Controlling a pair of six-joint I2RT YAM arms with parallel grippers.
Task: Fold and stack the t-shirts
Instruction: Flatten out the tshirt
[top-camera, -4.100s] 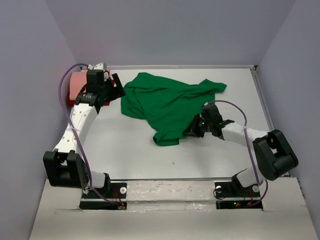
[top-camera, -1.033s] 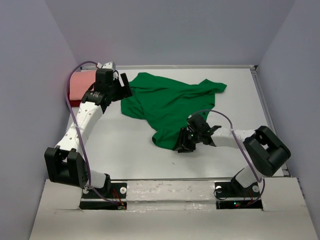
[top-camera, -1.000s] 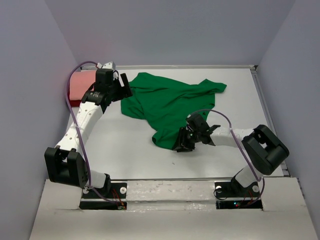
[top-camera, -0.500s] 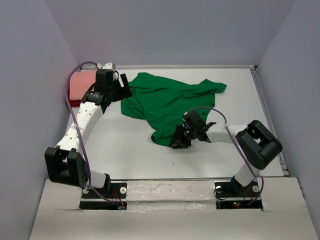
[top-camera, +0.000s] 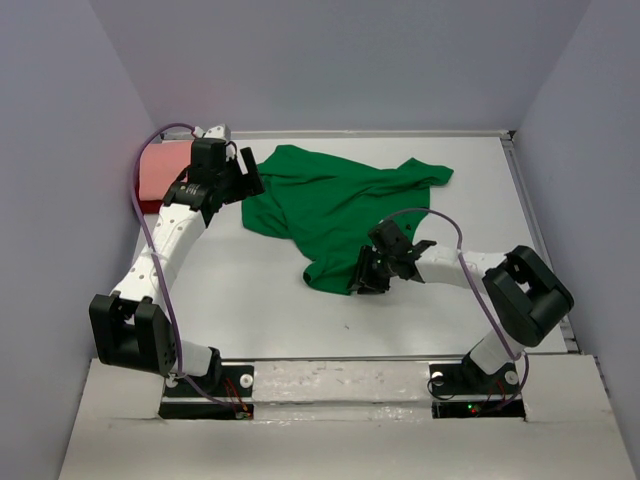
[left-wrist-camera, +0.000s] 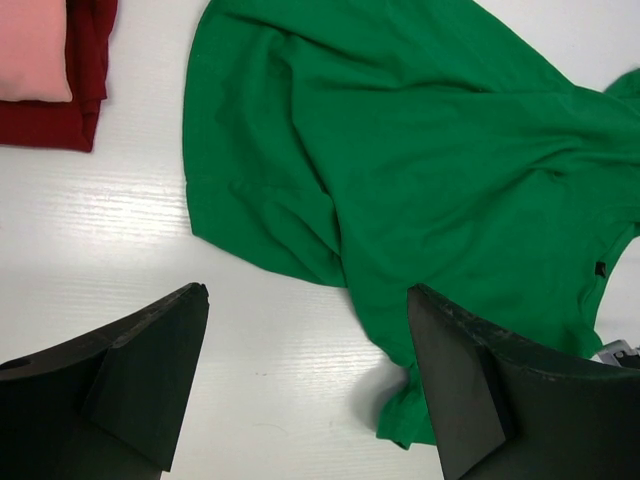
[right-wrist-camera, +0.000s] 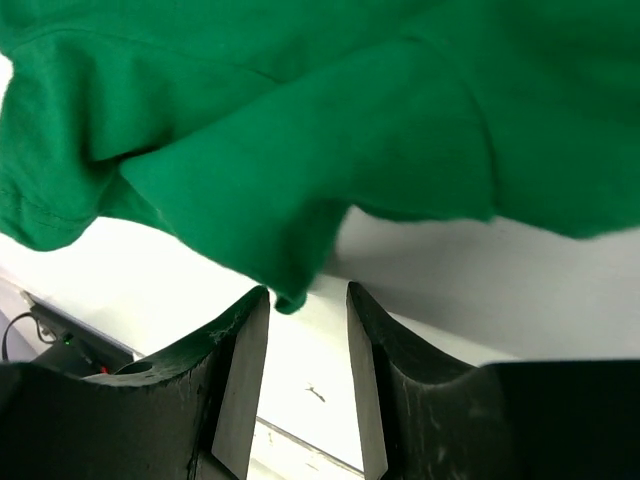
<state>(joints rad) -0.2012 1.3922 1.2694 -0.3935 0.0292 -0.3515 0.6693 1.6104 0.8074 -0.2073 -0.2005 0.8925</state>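
**Overhead and wrist views.** The green t-shirt (top-camera: 340, 205) lies crumpled and unfolded on the table (top-camera: 250, 310). It spreads from the far-left part of the top toward the far-right and tapers to a bunched hem near the middle.

My left gripper (top-camera: 238, 176) hangs above the shirt's left edge, toward the far-left corner. In its wrist view the left gripper (left-wrist-camera: 305, 385) is spread wide, with nothing between its fingers (left-wrist-camera: 140, 370). The green t-shirt (left-wrist-camera: 420, 150) fills the upper right of that view, and its lower border slants down to the inner side of the right finger, well beneath the gripper.

A pink folded piece (left-wrist-camera: 30, 50) rests on a dark red folded piece (left-wrist-camera: 60, 125) at the far-left corner. Both lie beside the shirt and apart from it. From overhead the pile shows behind my left arm as the pink folded piece (top-camera: 155, 165).

My right gripper (top-camera: 366, 280) sits low at the shirt's near hem, near the middle of the table. In its wrist view the right gripper (right-wrist-camera: 305, 370) has its jaws only a narrow slot apart, with bare table showing through the slot. The green t-shirt (right-wrist-camera: 300, 100) covers the upper half of that view, and one corner of its hem dips to the mouth of the slot, just beside the left of the two fingers (right-wrist-camera: 240, 380). Nothing appears pinched. Whether that corner touches the finger I cannot tell at this angle.
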